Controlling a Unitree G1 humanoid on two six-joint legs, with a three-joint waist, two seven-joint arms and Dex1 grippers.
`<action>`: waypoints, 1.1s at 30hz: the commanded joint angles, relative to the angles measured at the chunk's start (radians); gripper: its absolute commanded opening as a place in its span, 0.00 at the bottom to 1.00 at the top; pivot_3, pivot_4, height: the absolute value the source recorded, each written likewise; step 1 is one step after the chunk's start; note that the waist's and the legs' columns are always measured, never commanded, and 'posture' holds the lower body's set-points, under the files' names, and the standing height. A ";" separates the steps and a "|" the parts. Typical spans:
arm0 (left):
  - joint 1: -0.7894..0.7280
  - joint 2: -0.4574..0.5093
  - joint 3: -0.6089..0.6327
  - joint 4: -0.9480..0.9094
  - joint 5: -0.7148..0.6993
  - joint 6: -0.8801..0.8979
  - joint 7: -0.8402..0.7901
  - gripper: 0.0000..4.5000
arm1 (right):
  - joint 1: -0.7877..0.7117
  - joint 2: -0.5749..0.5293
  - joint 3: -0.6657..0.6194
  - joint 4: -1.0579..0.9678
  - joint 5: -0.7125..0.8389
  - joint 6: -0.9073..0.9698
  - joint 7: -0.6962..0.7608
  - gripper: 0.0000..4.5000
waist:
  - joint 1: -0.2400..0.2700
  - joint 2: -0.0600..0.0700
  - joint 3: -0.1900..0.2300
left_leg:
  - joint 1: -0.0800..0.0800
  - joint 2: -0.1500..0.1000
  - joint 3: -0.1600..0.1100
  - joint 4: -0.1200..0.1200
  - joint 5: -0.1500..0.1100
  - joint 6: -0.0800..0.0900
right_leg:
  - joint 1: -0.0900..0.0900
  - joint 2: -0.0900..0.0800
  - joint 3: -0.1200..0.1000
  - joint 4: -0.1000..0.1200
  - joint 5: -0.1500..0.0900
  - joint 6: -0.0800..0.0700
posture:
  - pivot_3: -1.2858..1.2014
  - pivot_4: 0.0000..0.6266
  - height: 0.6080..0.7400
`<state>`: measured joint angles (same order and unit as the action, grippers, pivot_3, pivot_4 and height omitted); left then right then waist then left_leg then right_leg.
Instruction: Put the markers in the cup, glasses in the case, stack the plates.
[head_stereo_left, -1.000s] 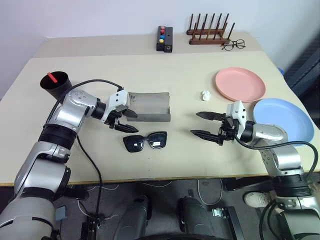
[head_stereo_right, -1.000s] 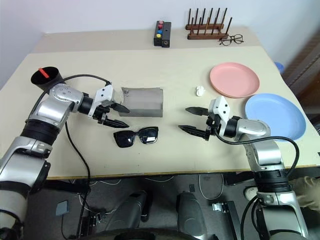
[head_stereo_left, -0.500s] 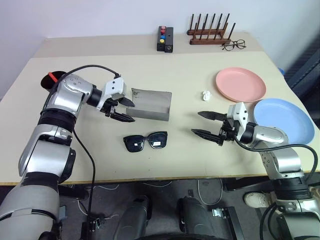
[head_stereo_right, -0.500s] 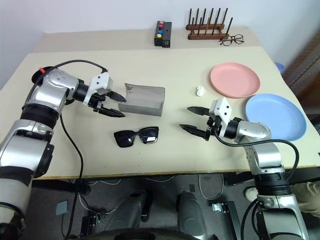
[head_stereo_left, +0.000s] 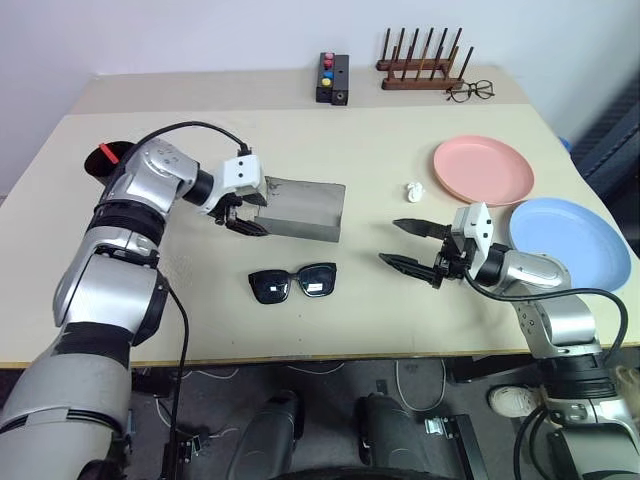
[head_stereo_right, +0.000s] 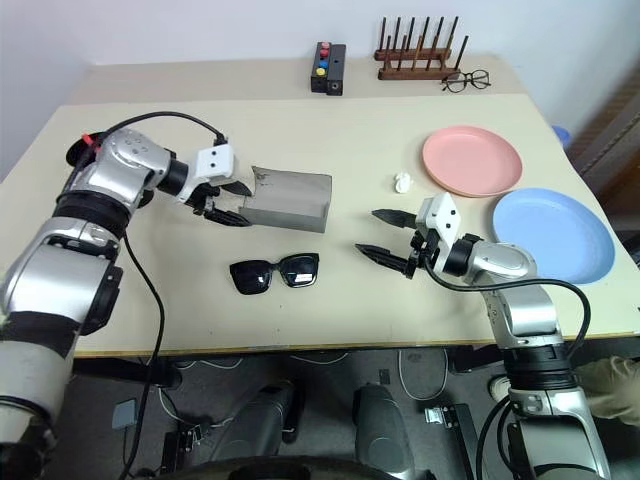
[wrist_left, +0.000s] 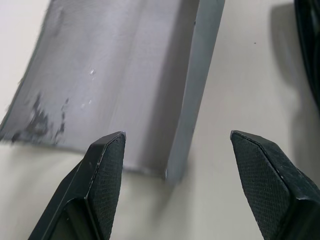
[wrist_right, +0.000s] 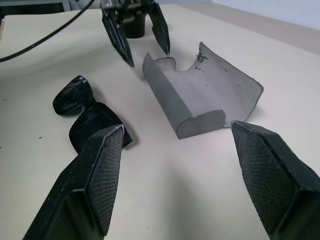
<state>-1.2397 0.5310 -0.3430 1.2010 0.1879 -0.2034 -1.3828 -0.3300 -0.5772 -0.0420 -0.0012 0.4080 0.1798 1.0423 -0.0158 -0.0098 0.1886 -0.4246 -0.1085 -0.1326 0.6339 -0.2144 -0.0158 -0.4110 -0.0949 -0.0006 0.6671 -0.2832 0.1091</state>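
Sunglasses (head_stereo_left: 291, 284) lie folded on the table (head_stereo_left: 330, 330), lower centre of the head view, untouched, just below the grey case (head_stereo_left: 303, 208). Case sits open at frame centre-left, flap laid back, trough facing up, so it looks ready to take the glasses.

Left gripper (head_stereo_left: 246, 212) hangs at the case's left end, fingers spread, nothing between them; wrist view shows the case edge in the gap, likely lining up to steady or grab it. Right gripper (head_stereo_left: 413, 245) hovers level at centre-right, fingers apart and empty, pointed toward the sunglasses, probably staged for the pick.

Black cup (head_stereo_left: 108, 160) at far left, mostly hidden behind the left arm, a red marker (head_stereo_left: 105, 152) tip showing at its rim. Pink plate (head_stereo_left: 481, 168) upper right, blue plate (head_stereo_left: 571, 240) just below-right of it, side by side, not stacked yet.
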 joint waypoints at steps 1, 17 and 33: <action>-0.035 -0.010 -0.015 0.030 0.051 -0.034 0.012 0.75 | 0.001 0.000 -0.018 -0.061 0.020 -0.001 -0.013 0.78 | -0.002 0.000 0.000 | 0.000 0.000 0.000 0.000 0.000 0.000 | 0.000 0.000 0.000 0.000 0.000 0.000 | 0.52 0.24 1.00; -0.001 0.009 0.019 0.021 0.063 -0.054 -0.017 0.01 | 0.148 -0.168 -0.113 -0.045 0.035 0.002 0.091 0.78 | 0.000 0.000 0.000 | 0.000 0.000 0.000 0.001 0.000 0.001 | 0.001 0.000 0.000 0.000 0.000 0.000 | 0.52 0.24 1.00; 0.101 0.042 0.049 -0.180 0.007 0.008 -0.149 0.01 | 0.289 -0.248 -0.224 -0.132 0.090 0.044 0.119 0.78 | 0.001 0.000 0.000 | 0.000 0.000 0.000 0.002 -0.001 0.001 | 0.001 0.000 0.000 0.000 0.000 0.000 | 0.52 0.24 1.00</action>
<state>-1.1371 0.5539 -0.3215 1.0623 0.2183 -0.2118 -1.5247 -0.0434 -0.8079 -0.2395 -0.0877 0.4780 0.2208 1.1652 -0.0146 -0.0102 0.1888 -0.4247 -0.1082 -0.1327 0.6364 -0.2150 -0.0148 -0.4097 -0.0949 -0.0007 0.6674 -0.2833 0.1094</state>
